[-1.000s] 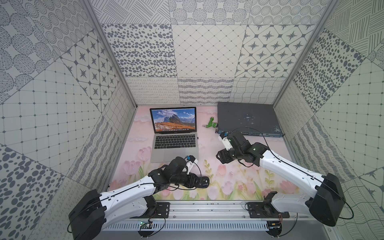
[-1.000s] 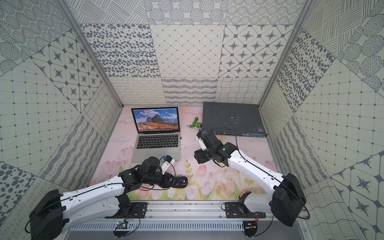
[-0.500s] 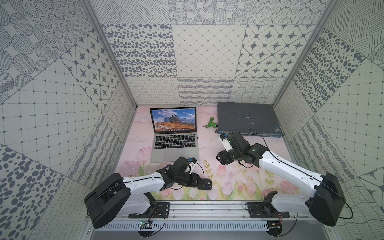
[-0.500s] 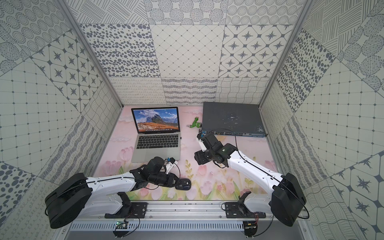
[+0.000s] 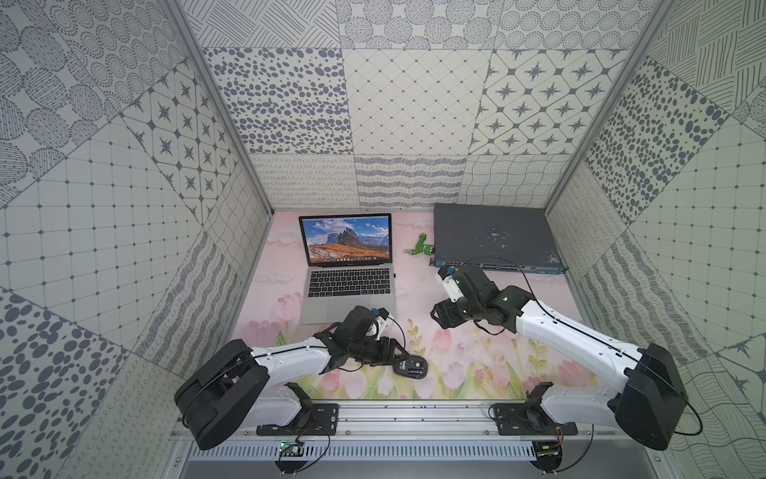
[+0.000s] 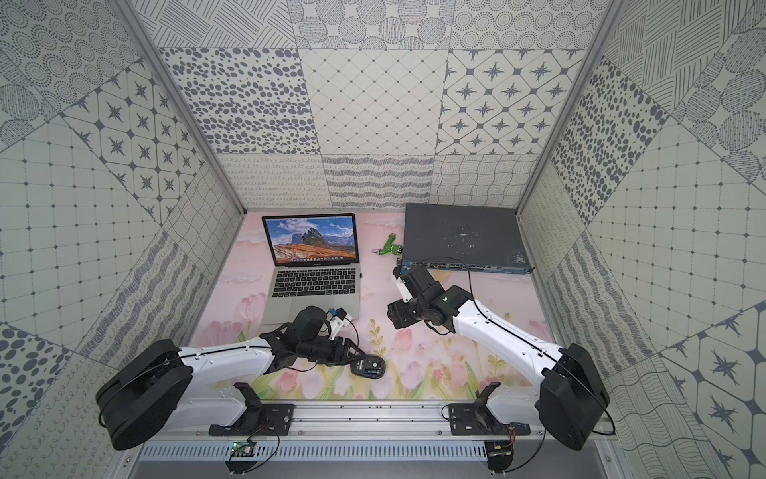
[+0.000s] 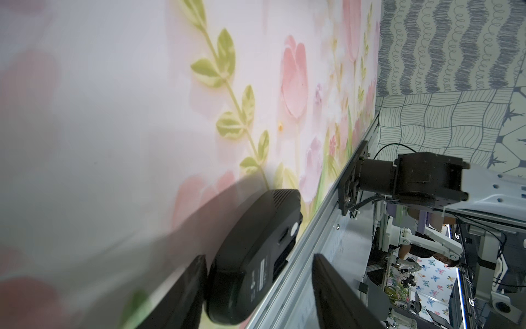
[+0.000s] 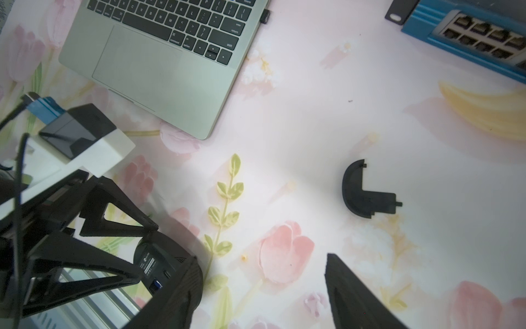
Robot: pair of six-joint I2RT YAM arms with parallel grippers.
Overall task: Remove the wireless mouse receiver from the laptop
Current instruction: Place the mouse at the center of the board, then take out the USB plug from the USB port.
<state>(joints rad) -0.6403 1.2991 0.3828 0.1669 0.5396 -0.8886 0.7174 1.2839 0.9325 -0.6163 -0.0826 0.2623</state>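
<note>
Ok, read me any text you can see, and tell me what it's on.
"command", "option", "shift", "return": laptop keys, right wrist view.
Mouse label: too small to read.
Switch front: nothing readable.
Top views: all text too small.

the slim silver-grey laptop has a matt, finely brushed metal body, black matt plastic keys and a glossy screen. the tiny black wireless mouse receiver at its edge looks like matt plastic. the black oval mouse is matt plastic with a paper-like label. the floral table mat is smooth with a soft sheen. the flat dark grey switch box is painted metal, scuffed and chipped. the white arm shells are smooth, glossy plastic. the right gripper has black fingers that look rough and layered. the silver rail is bare brushed metal.
</note>
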